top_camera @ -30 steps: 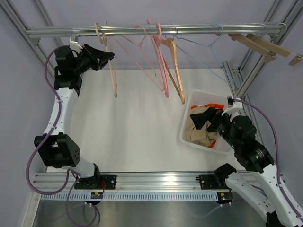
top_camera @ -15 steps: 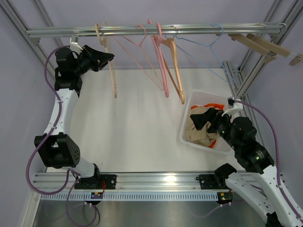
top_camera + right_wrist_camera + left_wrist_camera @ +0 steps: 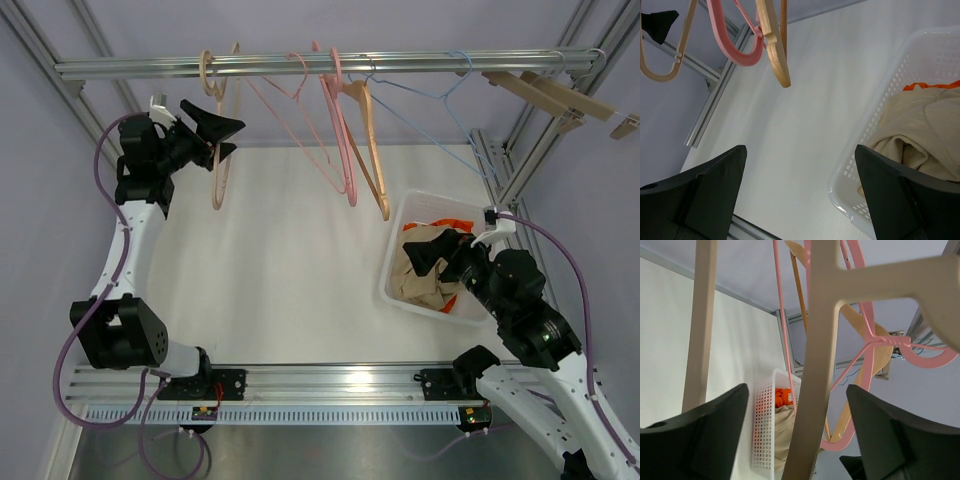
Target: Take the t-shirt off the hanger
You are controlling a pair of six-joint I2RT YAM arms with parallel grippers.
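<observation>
A bare beige hanger (image 3: 217,160) hangs from the rail (image 3: 420,63) at the back left. My left gripper (image 3: 229,138) is open beside it. In the left wrist view the hanger's arm (image 3: 815,390) runs between the spread fingers of this gripper (image 3: 796,390), unclamped. A crumpled beige t-shirt (image 3: 420,285) lies in the white basket (image 3: 390,262) at the right, on top of an orange garment (image 3: 452,222). My right gripper (image 3: 428,255) hovers open over the basket; in its wrist view (image 3: 799,148) nothing sits between the fingers and the t-shirt (image 3: 920,125) is to the right.
Further bare hangers share the rail: pink ones (image 3: 340,130), a wooden one (image 3: 372,150), a blue wire one (image 3: 440,100) and wooden clip hangers (image 3: 560,95) at the far right. Metal frame posts stand at the back corners.
My left gripper has opened and let go of the beige hanger, whose lower end has swung left. The right arm has barely moved.
</observation>
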